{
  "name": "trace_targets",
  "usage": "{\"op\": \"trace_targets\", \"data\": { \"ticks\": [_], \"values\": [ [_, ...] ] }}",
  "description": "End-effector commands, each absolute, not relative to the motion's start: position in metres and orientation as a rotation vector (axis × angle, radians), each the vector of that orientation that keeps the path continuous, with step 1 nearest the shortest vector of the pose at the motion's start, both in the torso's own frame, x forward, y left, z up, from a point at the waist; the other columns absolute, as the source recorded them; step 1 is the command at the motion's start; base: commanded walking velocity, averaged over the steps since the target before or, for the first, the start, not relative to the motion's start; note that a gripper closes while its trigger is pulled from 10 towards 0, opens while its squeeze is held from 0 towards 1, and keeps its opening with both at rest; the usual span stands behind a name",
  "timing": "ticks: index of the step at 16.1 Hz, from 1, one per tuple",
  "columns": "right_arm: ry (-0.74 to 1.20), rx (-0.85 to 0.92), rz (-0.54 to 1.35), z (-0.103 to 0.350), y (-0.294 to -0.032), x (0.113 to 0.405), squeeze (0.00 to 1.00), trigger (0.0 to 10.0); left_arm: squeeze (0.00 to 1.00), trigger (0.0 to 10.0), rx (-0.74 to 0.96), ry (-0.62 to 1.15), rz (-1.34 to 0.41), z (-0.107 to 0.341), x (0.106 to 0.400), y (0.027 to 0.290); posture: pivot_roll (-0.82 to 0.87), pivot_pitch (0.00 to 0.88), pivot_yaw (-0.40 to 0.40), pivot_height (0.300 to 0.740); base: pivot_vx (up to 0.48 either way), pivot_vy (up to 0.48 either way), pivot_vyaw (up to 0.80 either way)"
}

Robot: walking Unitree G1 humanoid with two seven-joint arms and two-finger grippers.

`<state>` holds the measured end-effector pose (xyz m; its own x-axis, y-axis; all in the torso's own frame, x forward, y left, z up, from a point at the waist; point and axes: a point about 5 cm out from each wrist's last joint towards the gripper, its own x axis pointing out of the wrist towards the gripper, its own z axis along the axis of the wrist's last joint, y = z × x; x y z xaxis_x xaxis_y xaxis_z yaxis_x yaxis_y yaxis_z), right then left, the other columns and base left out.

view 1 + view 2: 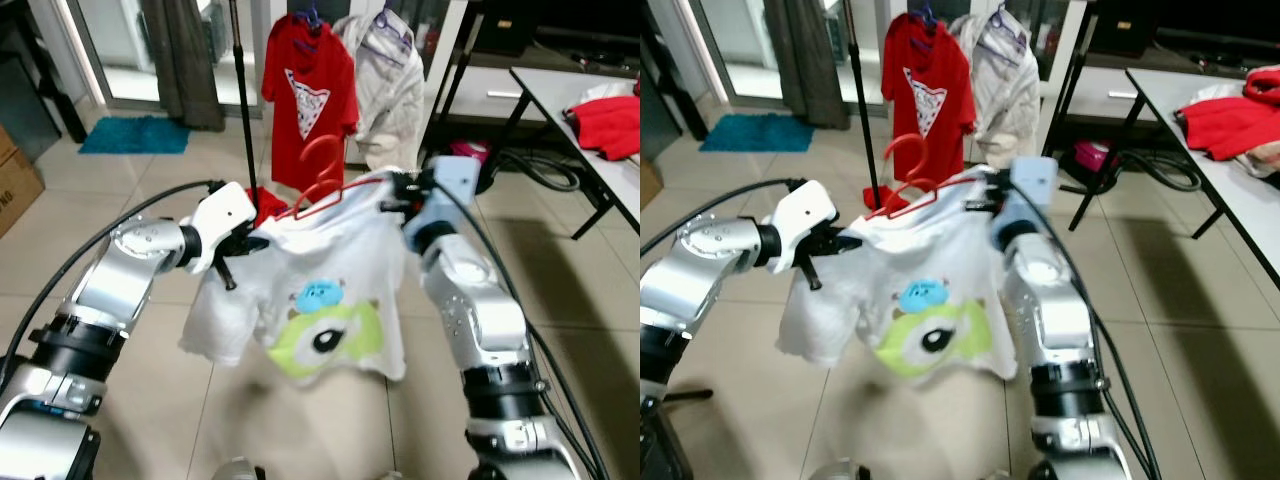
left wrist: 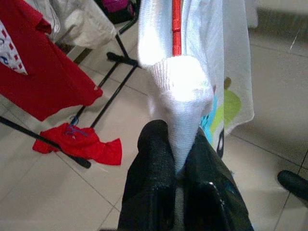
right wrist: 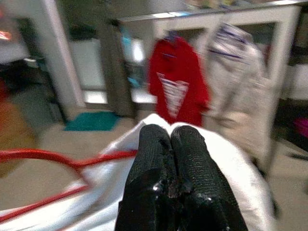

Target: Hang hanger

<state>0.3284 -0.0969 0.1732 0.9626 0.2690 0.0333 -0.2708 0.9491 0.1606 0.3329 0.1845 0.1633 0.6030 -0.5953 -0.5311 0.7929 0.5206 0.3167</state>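
Note:
A white T-shirt (image 1: 320, 300) with a green and blue cartoon print hangs on a red hanger (image 1: 322, 175), held up in front of me between both arms. My left gripper (image 1: 243, 245) is shut on the shirt's left sleeve (image 2: 180, 96), and the hanger's red bar (image 2: 176, 24) runs just past it. My right gripper (image 1: 392, 192) is shut on the shirt's other shoulder (image 3: 226, 168), with the hanger's hook (image 3: 57, 159) curving off beside it. Behind stands a clothes rack (image 1: 243, 100) carrying a red shirt (image 1: 308, 100) and a pale garment (image 1: 392, 90).
A red cloth (image 1: 265, 205) lies on the tiles at the rack's foot. To the right stands a table (image 1: 560, 95) with red clothes (image 1: 605, 120); cables (image 1: 540, 170) trail under it. A teal mat (image 1: 135, 135) and a cardboard box (image 1: 15, 180) are at the left.

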Motion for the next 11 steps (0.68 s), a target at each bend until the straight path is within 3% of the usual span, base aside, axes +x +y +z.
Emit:
{"op": "trace_targets", "data": {
  "ticks": [1, 5, 8, 9, 10, 11],
  "values": [
    [-0.042, 0.172, 0.357, 0.179, -0.088, 0.322, 0.0, 0.0, 0.0, 0.0, 0.611, 0.359, -0.854, 0.171, 0.339, 0.182, -0.03, 0.0, -0.019, 0.74, 0.0, 0.0, 0.0],
    [0.035, 0.111, 0.444, 0.167, -0.082, 0.311, 0.0, 0.0, 0.0, 0.0, 0.612, 0.349, -0.843, 0.173, 0.345, 0.184, -0.04, 0.0, -0.015, 0.74, 0.0, 0.0, 0.0],
    [0.155, 0.03, 0.385, 0.141, -0.094, 0.308, 0.0, 0.0, 0.0, 0.0, 0.593, 0.305, -0.909, 0.185, 0.344, 0.185, -0.04, 0.0, -0.013, 0.74, 0.0, 0.0, 0.0],
    [0.166, 0.014, 0.378, 0.138, -0.096, 0.308, 0.0, 7.1, 0.0, 0.0, 0.594, 0.305, -0.928, 0.187, 0.342, 0.186, -0.04, 0.0, -0.013, 0.74, 0.0, 0.0, 0.0],
    [0.192, -0.013, 0.374, 0.133, -0.098, 0.308, 0.0, 10.0, 0.0, 0.0, 0.599, 0.308, -0.942, 0.189, 0.341, 0.187, -0.04, 0.0, -0.014, 0.74, 0.0, 0.0, 0.0],
    [0.214, -0.024, 0.373, 0.128, -0.101, 0.308, 0.0, 10.0, 0.0, 0.0, 0.604, 0.309, -0.955, 0.19, 0.34, 0.189, -0.04, 0.0, -0.016, 0.74, 0.0, 0.0, 0.0]
  ]
}}
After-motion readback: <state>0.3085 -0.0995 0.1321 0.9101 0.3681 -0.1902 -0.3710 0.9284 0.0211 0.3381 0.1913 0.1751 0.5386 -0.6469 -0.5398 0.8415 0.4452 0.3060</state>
